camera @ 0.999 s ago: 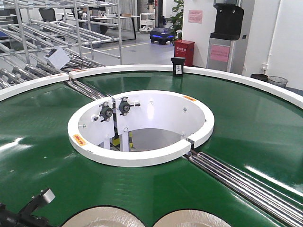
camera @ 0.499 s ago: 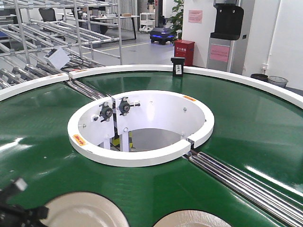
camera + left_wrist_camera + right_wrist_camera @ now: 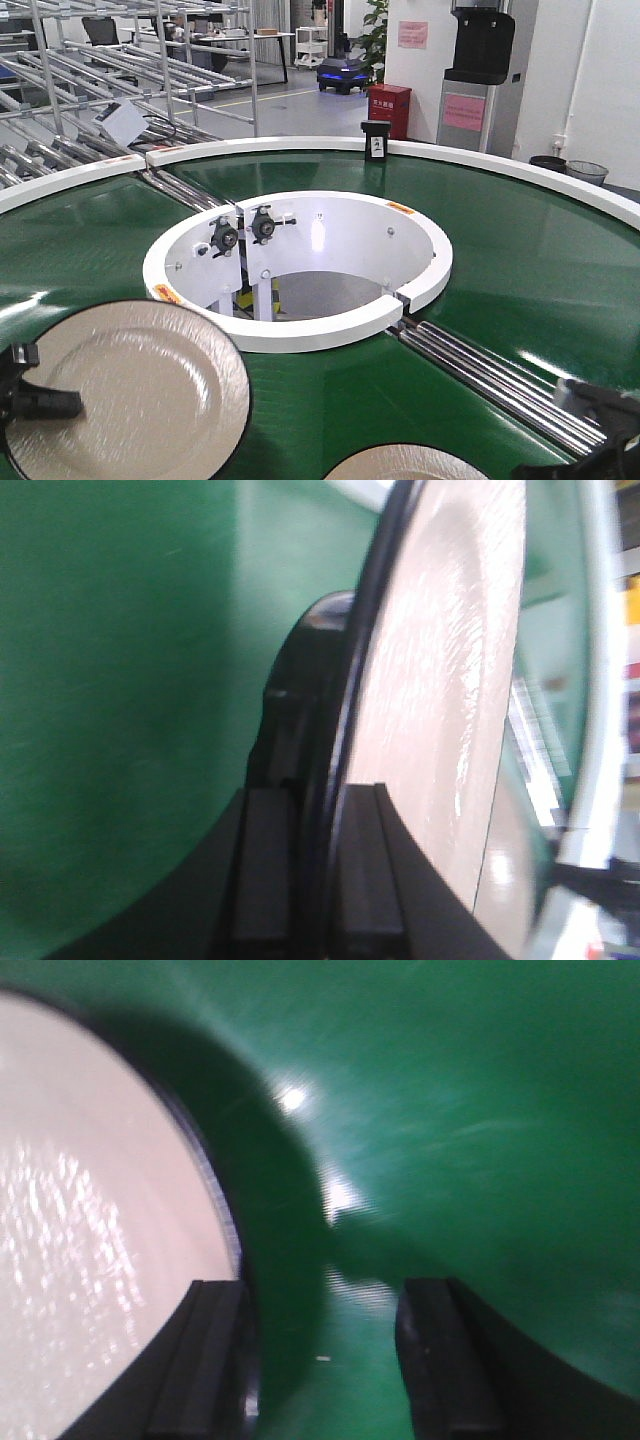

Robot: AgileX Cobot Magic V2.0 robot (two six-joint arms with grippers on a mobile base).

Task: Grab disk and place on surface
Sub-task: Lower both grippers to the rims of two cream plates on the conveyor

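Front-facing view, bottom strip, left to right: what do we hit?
left gripper, shut on the rim of the gripped disk → second disk, lying on the green belt at the frame's lower edge → right gripper, open. The steel rollers overlap that last stretch, so they are left out.

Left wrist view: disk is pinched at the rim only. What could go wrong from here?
1. The left gripper grips the disk only at its edge, most of it overhanging; it might pivot or slip in transit.
2. The right gripper is open, one finger over the rim of the second disk, not astride it; closing now could miss or nudge it.
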